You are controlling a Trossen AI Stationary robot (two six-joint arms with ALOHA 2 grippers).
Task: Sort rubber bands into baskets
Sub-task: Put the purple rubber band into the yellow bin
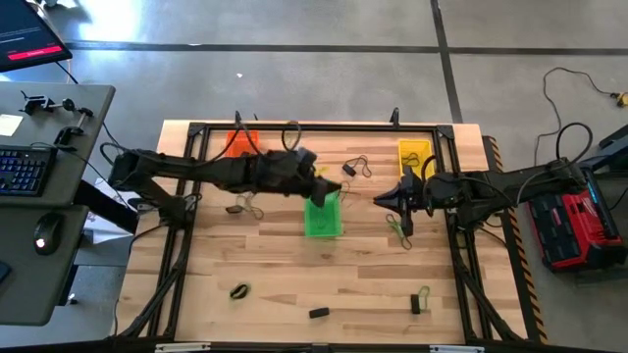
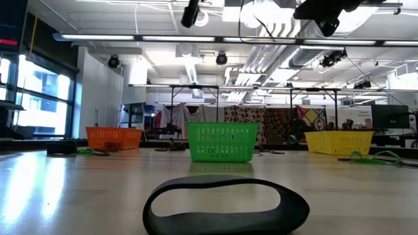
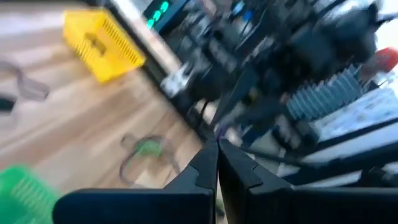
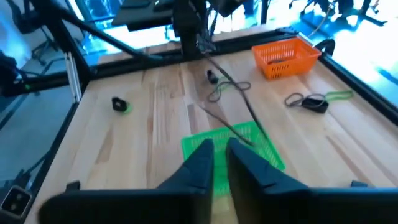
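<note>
Wooden desk (image 1: pixel 294 284): left end effector (image 1: pixel 345 185), shut on a rubber band, beside green basket (image 1: pixel 322 217); right end effector (image 1: pixel 379 199), barely parted, empty.

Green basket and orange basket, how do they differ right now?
The green basket sits mid-table with the left gripper right by its edge; the orange basket sits at the far left corner with no gripper near. Their colours differ. Both are small, upright slotted bins of like size.
</note>
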